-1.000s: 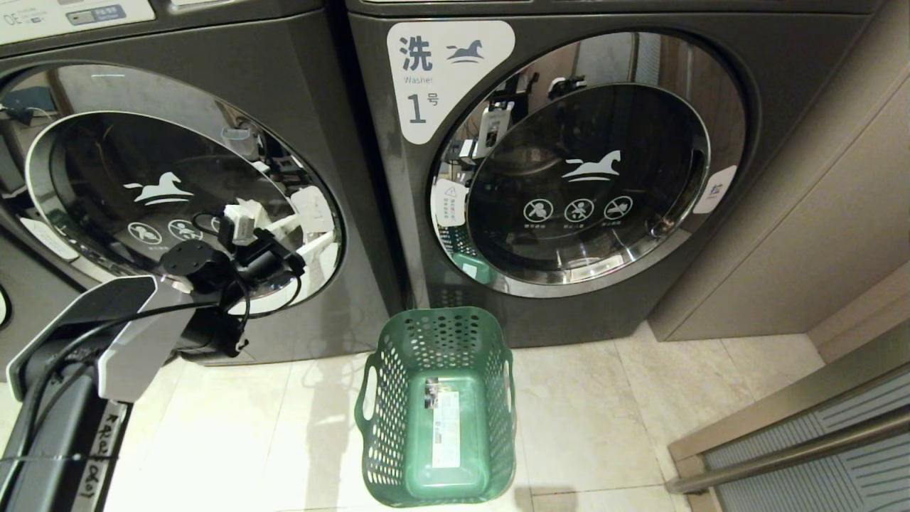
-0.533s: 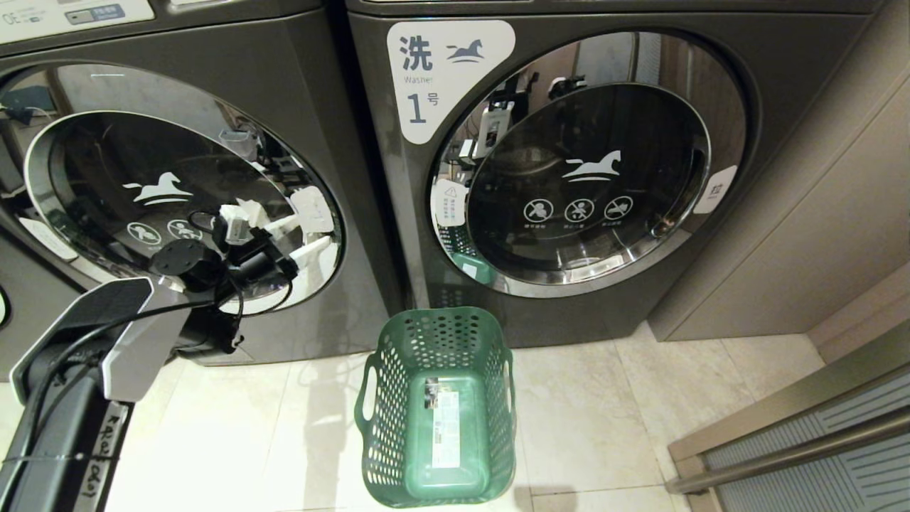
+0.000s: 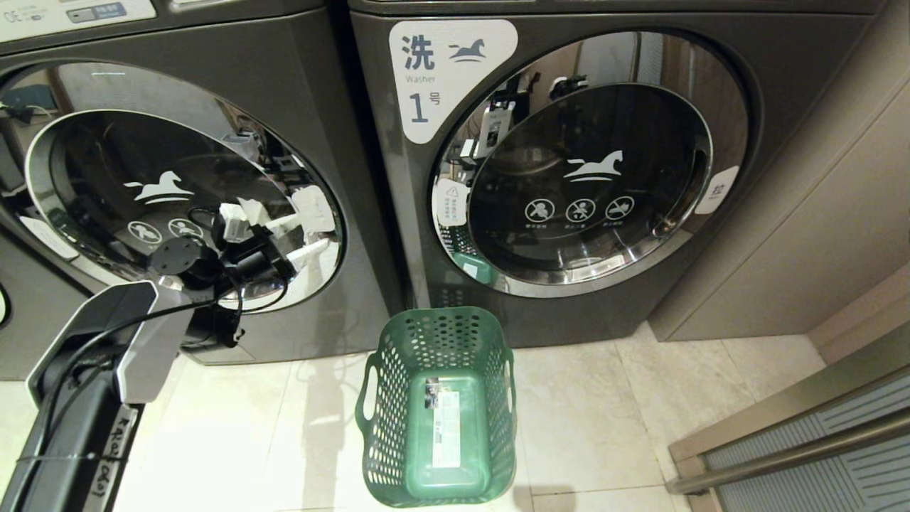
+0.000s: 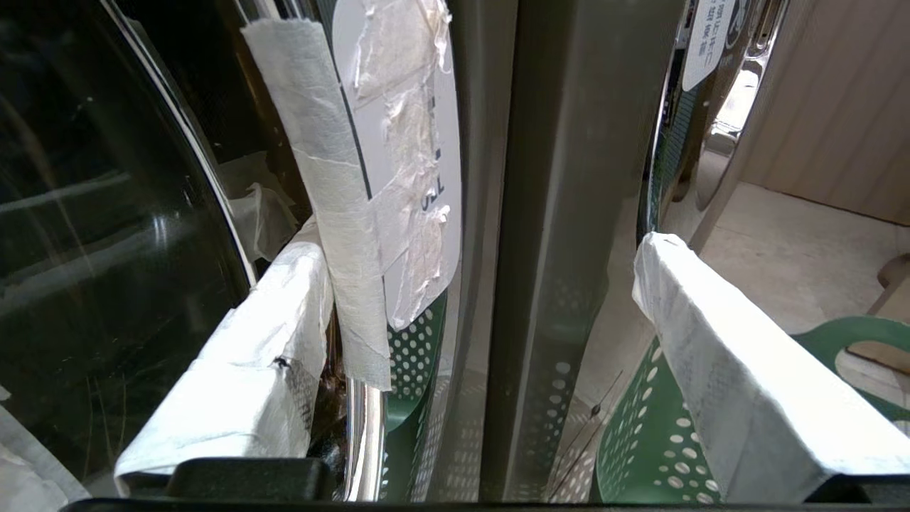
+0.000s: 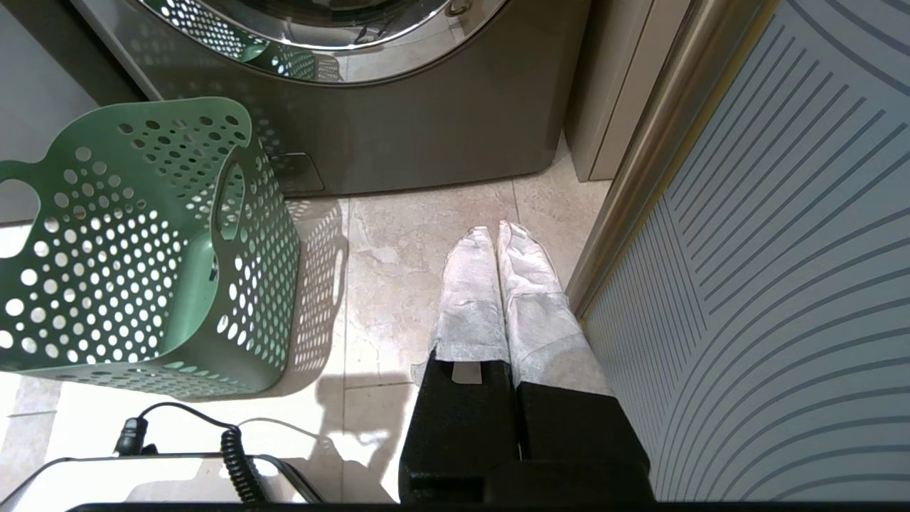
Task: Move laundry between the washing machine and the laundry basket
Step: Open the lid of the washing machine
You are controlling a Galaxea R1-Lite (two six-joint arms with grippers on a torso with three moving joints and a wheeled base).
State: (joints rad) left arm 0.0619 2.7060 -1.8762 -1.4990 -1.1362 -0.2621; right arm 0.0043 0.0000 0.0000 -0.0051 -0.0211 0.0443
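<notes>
While its taped fingers [image 4: 256, 355] stand spread wide with nothing between them, the left tool [image 3: 284, 245] has crept a little leftward and closer along the chrome rim of the left-hand washing machine [image 3: 306, 107] over the last second, the elbow of the left arm shifting slightly right and down in the head view. In the left wrist view one finger sits against the door's edge right under a taped strip [image 4: 334, 213] and a white label, which looks like the pull point; the other finger hangs out over the seam between the two machines. That reads as lining up to catch the door edge, so the door is not yet open and no laundry shows in any view.

The laundry basket [image 3: 398, 355] stands empty on the tiled floor, just in front of the neighbouring machine marked 1 [image 3: 569, 92], unmoved, its white sticker showing inside.

The right tool [image 5: 498, 245] is parked low over the floor beside a ribbed panel, fingers pressed together and holding nothing.
</notes>
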